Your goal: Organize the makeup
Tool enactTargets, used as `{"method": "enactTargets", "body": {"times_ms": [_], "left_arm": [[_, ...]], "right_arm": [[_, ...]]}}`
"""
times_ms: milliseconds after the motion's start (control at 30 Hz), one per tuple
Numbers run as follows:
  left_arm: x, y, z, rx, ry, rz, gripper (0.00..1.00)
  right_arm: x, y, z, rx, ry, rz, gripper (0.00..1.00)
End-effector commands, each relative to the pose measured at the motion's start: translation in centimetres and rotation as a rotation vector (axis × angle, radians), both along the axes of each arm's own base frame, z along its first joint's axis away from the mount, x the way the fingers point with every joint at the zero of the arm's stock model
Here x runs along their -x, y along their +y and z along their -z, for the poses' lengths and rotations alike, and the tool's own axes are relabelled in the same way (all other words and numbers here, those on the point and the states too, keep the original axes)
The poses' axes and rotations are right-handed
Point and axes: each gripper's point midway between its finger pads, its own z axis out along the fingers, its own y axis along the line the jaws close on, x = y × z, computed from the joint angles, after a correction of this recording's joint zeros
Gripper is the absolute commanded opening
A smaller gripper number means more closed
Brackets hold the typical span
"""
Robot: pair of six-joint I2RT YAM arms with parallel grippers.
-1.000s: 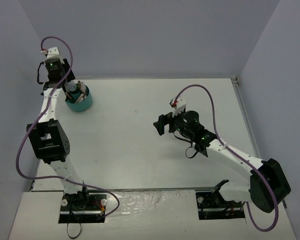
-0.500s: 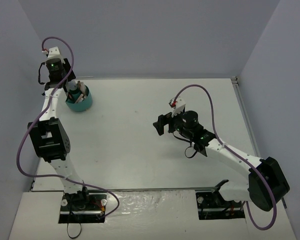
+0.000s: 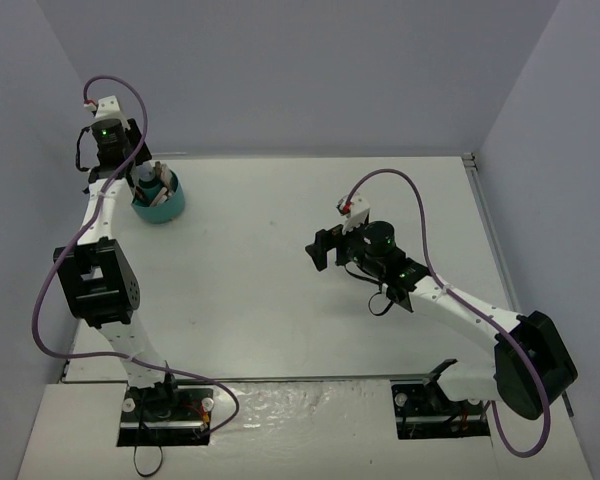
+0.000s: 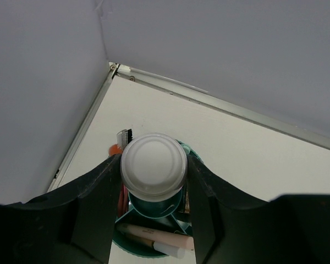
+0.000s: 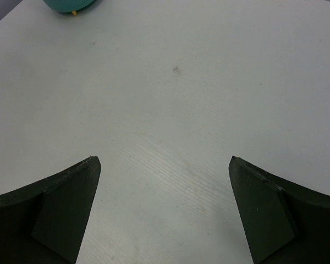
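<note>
White bottle in left claw over the teal tub, right claw idle.

White bottle [image 4: 154, 164] sits cap-up between the left gripper [image 4: 153, 168] fingers [image 4: 99, 192], both pads touching its sides, jaws partly closed on it. It hangs directly above the teal tub [image 3: 168, 207] at the far-left corner of the table [image 3: 280, 290]. Inside the tub: a pink stick [image 4: 154, 237] lying across a lower compartment, a red-orange tip [image 4: 116, 148] and what looks like a small brush head [image 4: 124, 135] at the far rim; partly hidden, hard to confirm. Right gripper [image 5: 164, 165] hovers over bare mid-table, jaws spread wide, nothing between them, well apart from the tub.
</note>
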Motion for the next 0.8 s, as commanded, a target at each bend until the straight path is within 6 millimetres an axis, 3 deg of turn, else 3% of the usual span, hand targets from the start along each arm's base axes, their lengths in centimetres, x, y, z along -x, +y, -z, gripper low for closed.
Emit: {"method": "enactTargets", "body": {"times_ms": [0,267,767], "left_arm": [[1.0,-0.1,-6.0,-0.007,-0.140,0.000,0.00],[1.2,-0.8,-6.6,-0.004,-0.155,0.026,0.00],[0.9,-0.9,-3.5,-0.009,-0.078,0.025,0.00]], "right_arm": [[-1.1,0.8,-3.6,-0.073,-0.094,-0.011,1.00],[-1.1,0.9,-3.4,-0.070,-0.088,-0.016,1.00],[-1.1,0.9,-3.4,-0.068,-0.086,-0.014,1.00]]}}
